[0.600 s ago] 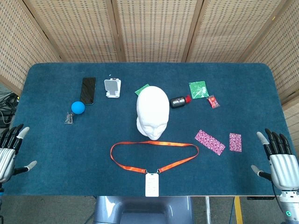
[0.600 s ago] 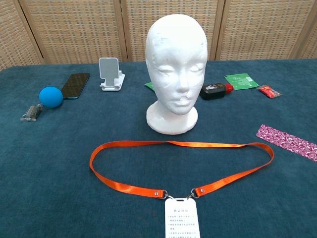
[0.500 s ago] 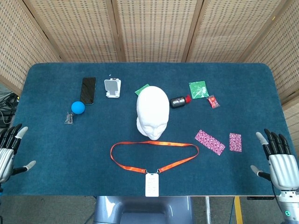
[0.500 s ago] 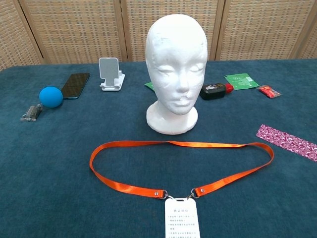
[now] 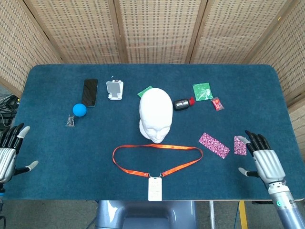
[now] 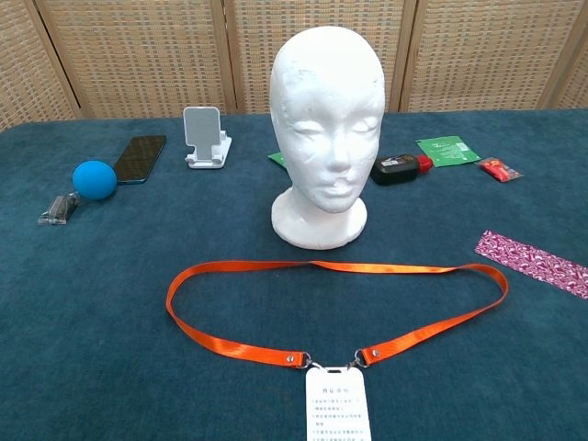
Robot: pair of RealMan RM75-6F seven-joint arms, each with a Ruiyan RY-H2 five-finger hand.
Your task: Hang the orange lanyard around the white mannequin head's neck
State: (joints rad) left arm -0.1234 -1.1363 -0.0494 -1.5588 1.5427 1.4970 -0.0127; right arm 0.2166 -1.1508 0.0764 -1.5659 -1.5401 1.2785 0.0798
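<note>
Since the earlier frames the right hand (image 5: 263, 161) has slid inward over the tabletop (image 5: 52, 143), spread and empty like the left hand (image 5: 10, 151), and should next pinch the orange lanyard (image 6: 276, 267), flat before the white mannequin head (image 6: 326, 129), near each end.

Right robot hand (image 5: 263, 160): pale silver-grey ribbed shell over the back; dark, nearly black fingers (image 5: 257, 141) with lighter tips; a thumb dark at its base and grey at its end; below it a round grey wrist carrying a small green light. Left robot hand (image 5: 9, 153): the same silver shell, dark fingers, light grey tips; partly cut off by the frame edge.
</note>
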